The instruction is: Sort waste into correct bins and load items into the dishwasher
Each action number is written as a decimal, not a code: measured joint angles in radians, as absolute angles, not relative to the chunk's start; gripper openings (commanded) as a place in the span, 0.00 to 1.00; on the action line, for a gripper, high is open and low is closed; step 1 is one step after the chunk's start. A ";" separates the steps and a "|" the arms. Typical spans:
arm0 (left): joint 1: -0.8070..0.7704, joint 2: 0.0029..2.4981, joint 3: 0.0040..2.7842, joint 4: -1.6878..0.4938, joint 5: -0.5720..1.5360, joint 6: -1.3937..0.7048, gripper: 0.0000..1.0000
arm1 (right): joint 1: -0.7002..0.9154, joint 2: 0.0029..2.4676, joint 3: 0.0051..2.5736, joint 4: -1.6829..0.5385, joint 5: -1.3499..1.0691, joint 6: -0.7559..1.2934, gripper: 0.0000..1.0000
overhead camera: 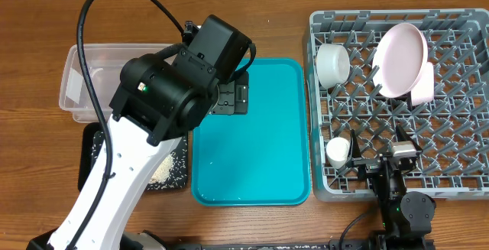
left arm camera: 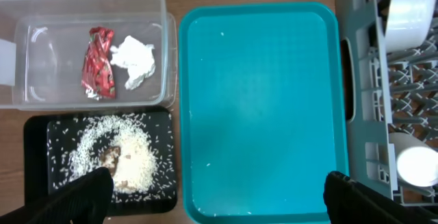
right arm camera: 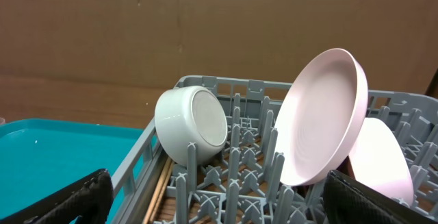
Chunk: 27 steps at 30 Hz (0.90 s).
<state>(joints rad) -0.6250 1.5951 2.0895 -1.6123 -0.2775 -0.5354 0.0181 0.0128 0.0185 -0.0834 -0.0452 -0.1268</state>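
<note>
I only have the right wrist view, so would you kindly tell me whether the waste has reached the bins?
Observer: The red wrapper and the white tissue lie side by side inside the clear tub.
Operator: Thank you. Where are the food scraps?
Observer: The rice and brownish scraps lie in the black tray, which sits next to the tub.
Operator: I cannot see the small cup from here. Is it loaded?
Observer: The white cup sits in the grey rack, in the corner toward the robot, next to the teal tray.
</note>
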 measured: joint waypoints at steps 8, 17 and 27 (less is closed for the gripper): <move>-0.622 1.587 2.088 -1.347 -0.258 -0.310 1.00 | 0.018 0.013 0.019 -0.083 -0.046 -0.127 1.00; -0.516 1.364 2.037 -1.258 -0.128 -0.140 1.00 | 0.018 0.013 0.019 -0.084 -0.045 -0.127 1.00; -0.297 0.957 1.450 -0.881 -0.064 -0.119 1.00 | 0.015 0.013 0.019 -0.083 -0.045 -0.127 1.00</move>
